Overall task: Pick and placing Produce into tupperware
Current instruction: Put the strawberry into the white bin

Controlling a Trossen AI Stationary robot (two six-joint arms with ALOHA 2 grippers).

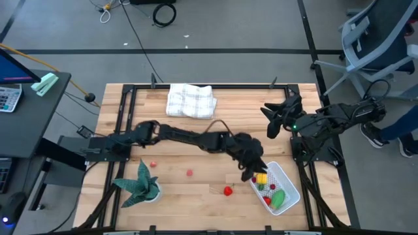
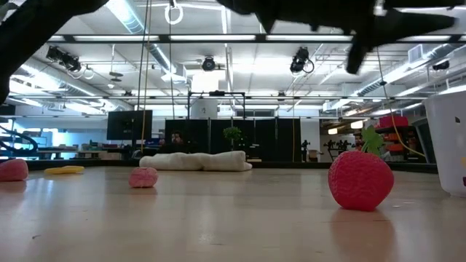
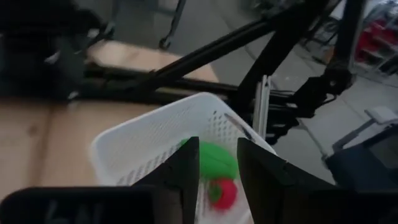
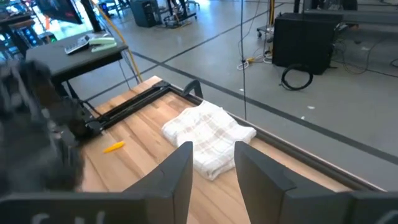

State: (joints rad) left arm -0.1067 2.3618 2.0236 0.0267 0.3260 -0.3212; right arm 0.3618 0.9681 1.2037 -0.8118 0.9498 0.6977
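Note:
The white tupperware sits at the table's near right and shows at the low view's right edge. It holds a yellow piece, a green piece and red pieces. My left gripper hangs open over the container's left end, holding nothing. On the table lie a red strawberry, two pinkish pieces and a yellow-orange piece. My right gripper waits open above the right side.
A white checked folded cloth lies at the far edge. A green spiky potted plant stands near the left corner. The left arm stretches across the table's middle. Black frame rails run along the table's sides.

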